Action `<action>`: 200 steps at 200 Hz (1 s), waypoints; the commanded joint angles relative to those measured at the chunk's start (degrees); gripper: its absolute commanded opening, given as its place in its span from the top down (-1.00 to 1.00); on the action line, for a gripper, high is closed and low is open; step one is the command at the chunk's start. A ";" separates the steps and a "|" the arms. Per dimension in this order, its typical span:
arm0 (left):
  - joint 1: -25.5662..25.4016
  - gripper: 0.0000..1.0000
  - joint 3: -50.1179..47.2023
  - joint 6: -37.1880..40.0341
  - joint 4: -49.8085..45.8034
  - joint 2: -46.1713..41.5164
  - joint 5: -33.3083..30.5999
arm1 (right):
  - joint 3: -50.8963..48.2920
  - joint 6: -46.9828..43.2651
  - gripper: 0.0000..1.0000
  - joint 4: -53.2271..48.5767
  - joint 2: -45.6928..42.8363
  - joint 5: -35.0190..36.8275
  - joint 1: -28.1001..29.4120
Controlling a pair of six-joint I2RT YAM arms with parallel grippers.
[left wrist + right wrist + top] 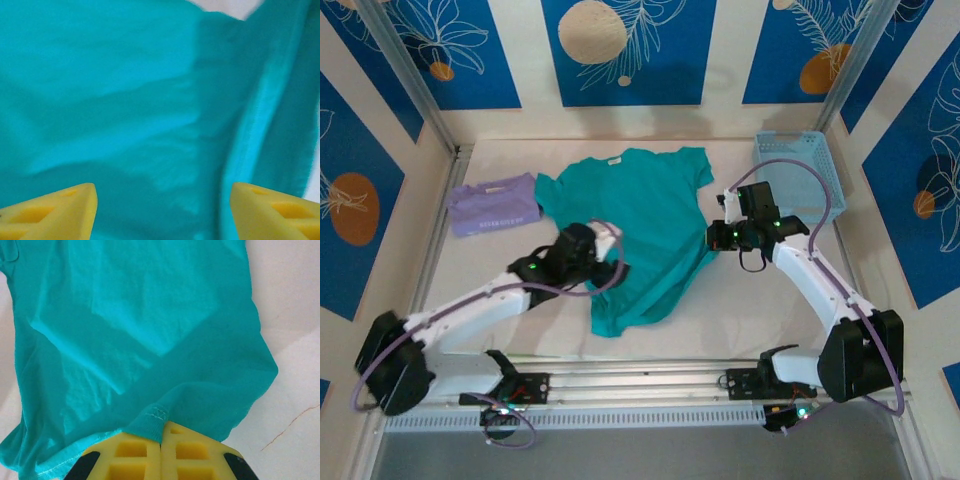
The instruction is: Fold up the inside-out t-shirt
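R gripper (161,441): 2 yellow foam pads pressed together, clamped on a stitched hem edge of the inside-out t-shirt (135,320), soft teal knit w/ shallow wrinkles. L gripper (162,215): yellow wedge-shaped pads wide apart, nothing btwn them, over the same fabric near a long seam ridge. The 1 shirt lies spread mid-counter (740,325) on a smooth white top, collar at the far side, w/ 1 folded lavender garment (495,208) just beside its left sleeve & 1 pale-blue slotted basket (792,160) far right.
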 commanded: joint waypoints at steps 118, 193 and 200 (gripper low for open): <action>-5.62 0.40 15.44 5.50 9.22 34.34 7.71 | -1.95 1.08 1.00 -1.97 -4.06 2.76 -2.77; -1.98 1.00 16.32 0.93 6.74 20.75 6.89 | -0.01 -0.36 0.40 -2.72 -9.61 23.83 2.78; -1.53 1.00 16.89 -0.12 5.91 19.48 7.33 | -1.67 -2.91 0.21 0.02 -12.94 23.63 5.28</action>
